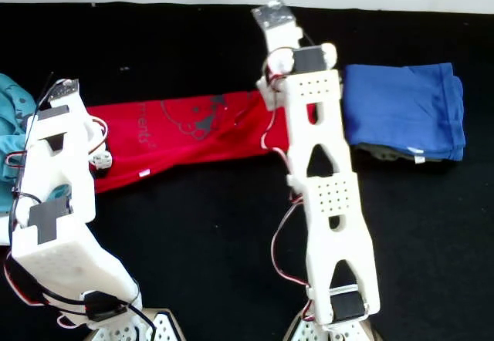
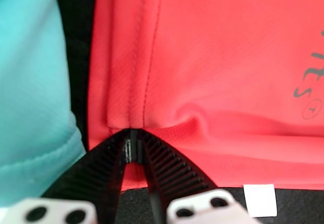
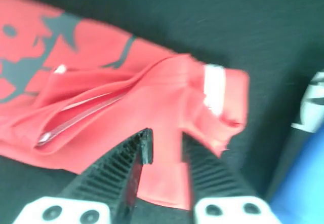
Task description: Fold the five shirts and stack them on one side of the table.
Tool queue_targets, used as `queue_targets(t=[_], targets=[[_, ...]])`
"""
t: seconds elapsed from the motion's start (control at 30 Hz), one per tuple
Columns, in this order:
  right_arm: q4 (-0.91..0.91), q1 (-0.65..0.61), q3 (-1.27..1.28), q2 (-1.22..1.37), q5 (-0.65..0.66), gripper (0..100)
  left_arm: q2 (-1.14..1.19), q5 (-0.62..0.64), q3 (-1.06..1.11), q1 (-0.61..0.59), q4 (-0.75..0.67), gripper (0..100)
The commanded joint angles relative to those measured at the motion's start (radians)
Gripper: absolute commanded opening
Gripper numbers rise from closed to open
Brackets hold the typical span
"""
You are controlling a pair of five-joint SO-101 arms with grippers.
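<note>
1. Grip check: your left gripper (image 2: 132,152) has its jaws pressed together on a small pinch of the red shirt (image 2: 212,72), right at its hemmed edge. The cloth puckers just past the tips.
2. Your right gripper (image 3: 166,150) has its jaws narrowly apart with nothing between them, above the same shirt's other end, so it is not holding that end.
3. The red shirt lies stretched along the black table (image 1: 201,225) between your two arms, partly folded lengthwise.
4. The teal shirt (image 2: 30,82) sits just beside the end your left gripper holds. The folded blue shirt (image 1: 401,109) lies near the other end, on top of a darker garment (image 1: 378,153).
5. The left hold is shallow, so if you pull or lift sharply, the hem may slip out and the fold may fall open.
6. The right end lies in several layers, and a loose flap could drop free once you lift it. A low carry could also drag the teal shirt or nudge the blue stack.
7. The high view gives you the whole layout, but the arms cover both grippers there. The left wrist view shows how little cloth is pinched, plus a white tag (image 2: 259,199) at the shirt's edge. The right wrist view shows the layered, gaping fold.
</note>
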Motion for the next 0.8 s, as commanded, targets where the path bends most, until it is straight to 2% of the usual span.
queue_targets(t=[0.0,0.13,0.4,0.5,0.63,0.77], targets=[[0.012,-0.082,0.062,-0.008,0.028,1.9,0.004,0.003,0.002,0.007,-0.02,1],[-0.056,-0.136,0.124,-0.007,0.034,1.7,0.004,0.003,0.002,0.007,-0.02,1],[-0.328,-0.14,0.166,0.008,0.032,1.7,0.004,0.003,0.004,0.007,-0.02,1],[-0.323,-0.14,0.168,0.008,0.032,1.7,0.004,0.003,0.004,0.007,-0.02,1],[-0.214,-0.127,0.067,-0.018,0.034,1.7,-0.005,0.003,0.001,0.001,-0.018,1],[-0.099,-0.094,-0.051,-0.039,0.035,1.7,-0.068,0.005,-0.061,-0.081,0.011,1]])
